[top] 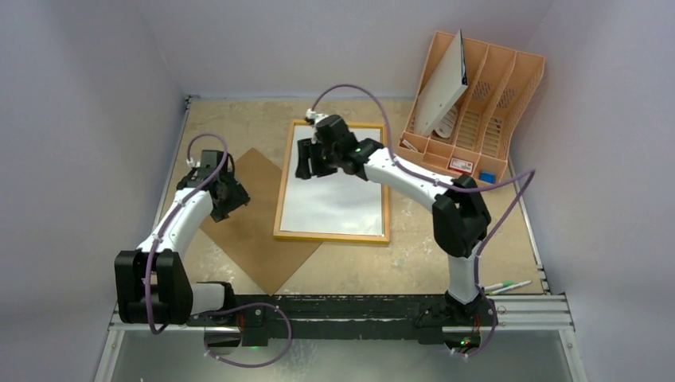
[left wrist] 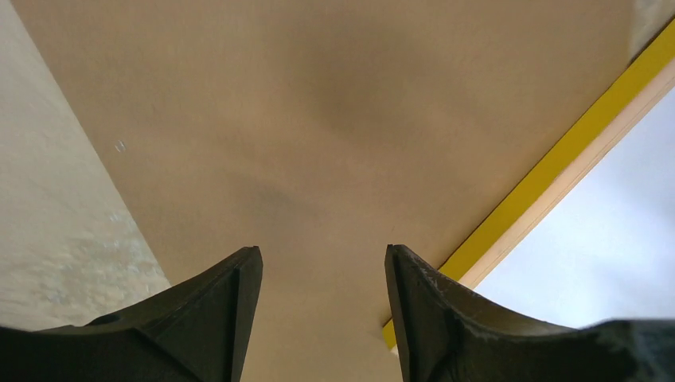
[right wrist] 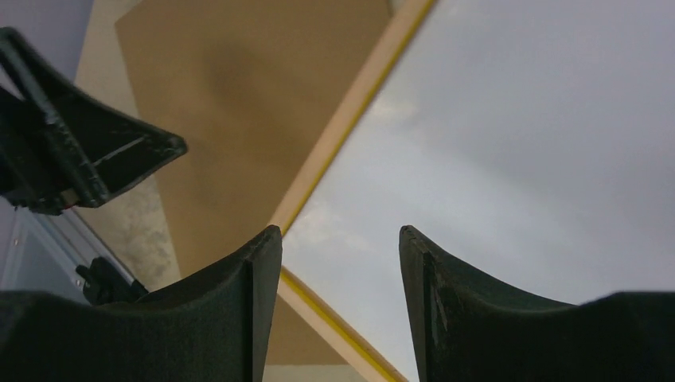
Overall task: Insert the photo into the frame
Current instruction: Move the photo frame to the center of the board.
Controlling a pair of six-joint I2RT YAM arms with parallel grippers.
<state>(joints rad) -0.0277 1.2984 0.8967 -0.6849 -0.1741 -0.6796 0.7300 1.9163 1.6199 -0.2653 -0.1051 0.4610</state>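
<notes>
At the middle of the desk (top: 239, 119) the frame (top: 331, 236) lies flat with its light wood back up. A thin yellow strip shows along its outer edge in the wrist views. The photo (top: 334, 203) lies inside it, plain white side up, and fills the opening from rail to rail.

To the left, a brown backing board (top: 255, 231) lies turned like a diamond. The frame's near left corner rests on top of it.

The left end effector (top: 231, 205) hangs over that board, just left of the frame. Its fingers stand apart with only bare board between them.

The right end effector (top: 313, 169) reaches in over the far left corner of the frame and points down at the photo close to the left rail. Its fingers are also apart and grip nothing. The tips do not touch the paper.

At the far right stands an orange file rack (top: 509, 79) with a large white sheet (top: 442, 87) leaning tilted in one slot. Two pens (top: 509, 285) lie near the right arm's base.
</notes>
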